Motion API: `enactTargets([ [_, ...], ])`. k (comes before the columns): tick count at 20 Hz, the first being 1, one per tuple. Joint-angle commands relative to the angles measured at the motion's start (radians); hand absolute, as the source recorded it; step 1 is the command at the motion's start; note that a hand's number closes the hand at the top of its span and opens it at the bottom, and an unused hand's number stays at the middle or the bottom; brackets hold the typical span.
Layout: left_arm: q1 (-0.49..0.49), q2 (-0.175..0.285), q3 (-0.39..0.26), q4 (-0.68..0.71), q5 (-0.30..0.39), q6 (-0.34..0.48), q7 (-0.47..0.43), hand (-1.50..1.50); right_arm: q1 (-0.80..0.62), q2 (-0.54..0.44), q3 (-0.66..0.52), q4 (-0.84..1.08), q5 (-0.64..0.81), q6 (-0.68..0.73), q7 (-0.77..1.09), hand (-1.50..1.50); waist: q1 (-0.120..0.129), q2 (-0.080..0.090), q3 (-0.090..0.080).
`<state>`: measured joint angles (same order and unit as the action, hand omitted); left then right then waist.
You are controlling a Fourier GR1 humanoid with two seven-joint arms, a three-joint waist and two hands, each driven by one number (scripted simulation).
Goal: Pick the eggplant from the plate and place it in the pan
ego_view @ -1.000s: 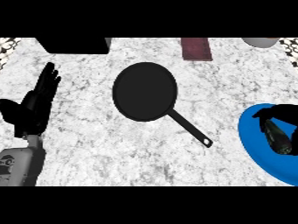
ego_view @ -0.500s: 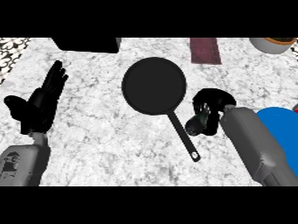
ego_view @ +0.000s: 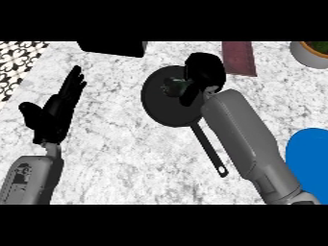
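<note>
A black pan [ego_view: 168, 108] lies on the marble counter, handle pointing toward the lower right. My right hand [ego_view: 203, 72] hovers over the pan's upper right part, fingers curled round a dark eggplant [ego_view: 176, 87] whose green stem end shows just left of the fingers. Most of the eggplant is hidden by the hand. The blue plate [ego_view: 321, 163] sits at the right edge, partly cut off, with nothing visible on it. My left hand [ego_view: 53, 113] rests open at the left, fingers up.
A dark red rectangular block [ego_view: 239, 56] lies behind the pan. A grey pot with a plant [ego_view: 320, 52] stands at the back right. A black box [ego_view: 113, 46] sits at the back centre. Patterned tiles [ego_view: 6, 67] border the counter's left side.
My right hand has carried the eggplant from the blue plate leftward and away from me until it is over the pan. The left hand has stayed where it was.
</note>
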<state>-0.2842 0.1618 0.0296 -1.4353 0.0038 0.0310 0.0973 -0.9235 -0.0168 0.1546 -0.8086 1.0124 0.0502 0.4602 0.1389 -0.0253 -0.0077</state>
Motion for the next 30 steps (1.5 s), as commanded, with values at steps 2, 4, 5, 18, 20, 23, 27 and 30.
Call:
enactTargets([
  [2, -0.024, -0.015, -0.031, 0.006, -0.006, -0.015, -0.002, 0.00, -0.121, 0.016, 0.043, -0.051, 0.042, -0.186, 0.322, 1.50, 0.033, 0.011, 0.000],
  [4, -0.044, -0.021, -0.027, 0.011, 0.000, -0.012, 0.009, 0.00, -0.140, 0.016, 0.086, -0.056, 0.062, -0.257, 0.435, 1.50, 0.045, 0.019, 0.001],
  [5, -0.042, -0.028, -0.040, 0.017, -0.004, -0.017, 0.007, 0.00, -0.174, 0.016, 0.097, -0.053, 0.058, -0.269, 0.492, 1.50, 0.064, 0.027, 0.001],
  [18, -0.069, -0.027, -0.011, 0.032, -0.021, 0.026, -0.009, 0.00, -0.216, 0.016, 0.265, 0.028, 0.113, -0.618, 0.899, 1.50, -0.001, 0.042, 0.004],
  [20, -0.080, -0.028, -0.007, 0.032, -0.031, 0.044, 0.002, 0.00, -0.164, 0.016, 0.295, 0.039, 0.127, -0.683, 0.886, 1.50, -0.024, 0.042, 0.006],
  [23, -0.060, 0.005, 0.021, 0.035, -0.010, 0.016, -0.012, 0.00, -0.170, 0.016, 0.311, 0.111, 0.146, -0.661, 0.895, 1.50, -0.041, 0.042, 0.006],
  [27, 0.004, 0.024, 0.037, 0.022, -0.002, 0.003, -0.028, 0.00, -0.120, 0.016, 0.307, 0.199, 0.215, -0.698, 0.902, 1.50, -0.062, 0.038, 0.006],
  [30, 0.005, -0.010, 0.032, 0.031, -0.016, 0.040, -0.050, 0.00, -0.098, 0.016, 0.241, 0.268, 0.223, -0.790, 0.813, 1.50, -0.087, 0.042, 0.008],
])
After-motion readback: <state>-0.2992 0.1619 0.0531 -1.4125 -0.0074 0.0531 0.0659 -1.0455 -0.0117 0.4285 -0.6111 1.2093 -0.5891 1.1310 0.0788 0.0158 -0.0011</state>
